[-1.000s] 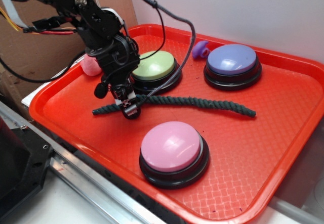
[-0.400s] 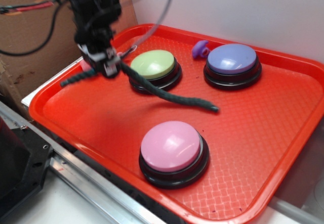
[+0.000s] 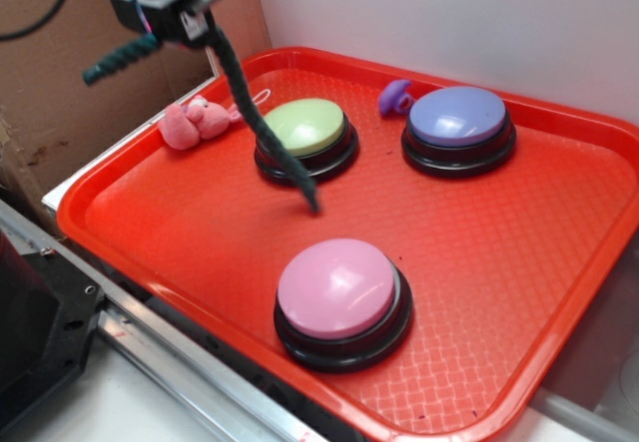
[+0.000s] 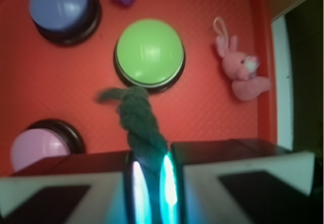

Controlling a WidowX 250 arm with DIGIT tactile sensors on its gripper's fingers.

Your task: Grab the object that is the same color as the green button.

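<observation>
Above tray (image 3: 559, 292), jaws clamped on green rope (image 3: 262, 133), long end dangling w/ tip by green button (image 3: 305, 129)

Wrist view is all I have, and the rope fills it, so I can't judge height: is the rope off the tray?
Observer: The gripper holds the rope high above the tray. Its long end hangs down in front of the green button. I cannot tell if the tip touches.
Operator: Any rope on the gripper's other side?
Observer: Yes, a short end sticks out sideways in mid-air.
</observation>
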